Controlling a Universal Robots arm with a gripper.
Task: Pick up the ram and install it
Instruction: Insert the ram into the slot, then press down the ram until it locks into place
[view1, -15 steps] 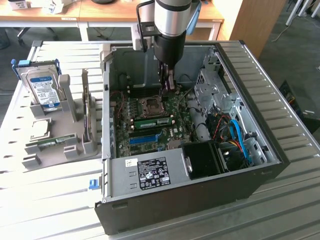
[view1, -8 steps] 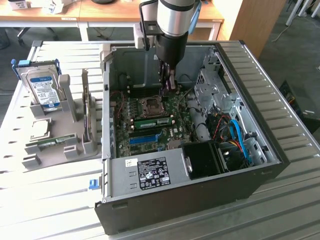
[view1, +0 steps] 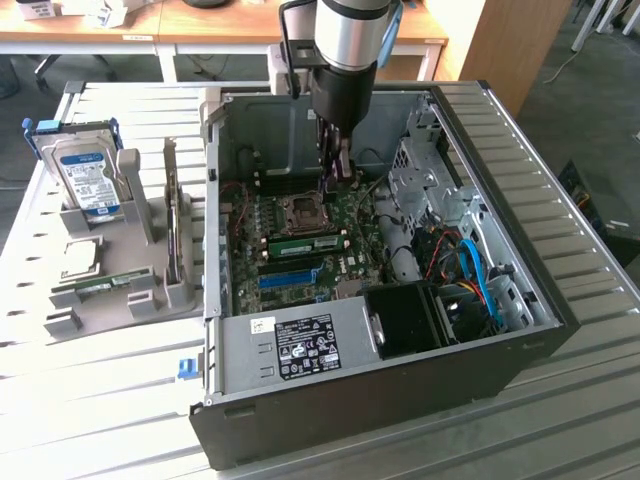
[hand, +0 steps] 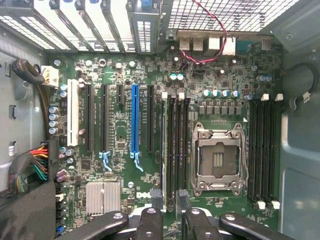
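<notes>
**A:** Pincer (hand: 169, 199) up close, fingers (hand: 151, 217) spread apart, nothing between them. Where's the ram (view1: 305, 243)?

**B:** Looks seated on the motherboard (hand: 120, 135), just beside the CPU socket (view1: 300, 210). Board's printed DELL, fwiw.

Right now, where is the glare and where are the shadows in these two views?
Exterior view: light glares off the slatted table, and the computer case shades its own inside. Wrist view: the vent grille washes out white, the motherboard is evenly lit, the cable bundle is dark.
</notes>
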